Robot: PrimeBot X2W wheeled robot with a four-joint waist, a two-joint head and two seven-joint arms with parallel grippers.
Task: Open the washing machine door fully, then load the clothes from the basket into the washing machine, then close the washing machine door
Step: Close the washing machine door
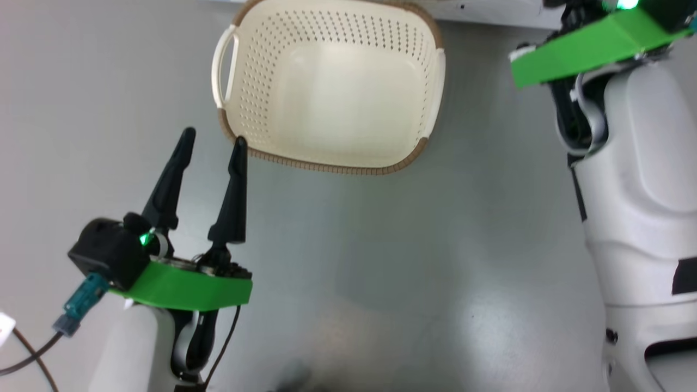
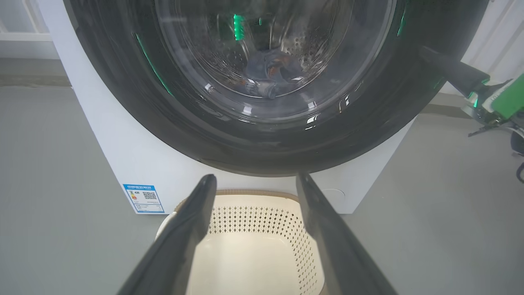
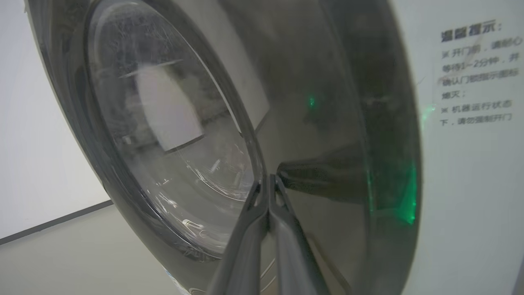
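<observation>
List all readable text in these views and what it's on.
"温馨提示:" is the heading of the notice on the washing machine front, beside the door.
"※ 开门前,请耐心 / 等待1~2分钟,并" is on the same notice; the next line is "确认门锁指示图标", then "熄灭;".
"※ 机器运行状态 / 下,请勿强制开门" is on the same notice.
The blue label sticker, low on the washing machine front, has a QR code; its print is too small to read.

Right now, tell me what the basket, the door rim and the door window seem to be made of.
Basket: seemingly moulded plastic, cream, matte; rows of punched holes, smooth walls. Its brown rim looks woven, possibly moulded imitation.
Door rim: glossy black, likely plastic; it mirrors green lights.
Door window: clear glass or clear plastic; the drum shows through, with bright glints.
</observation>
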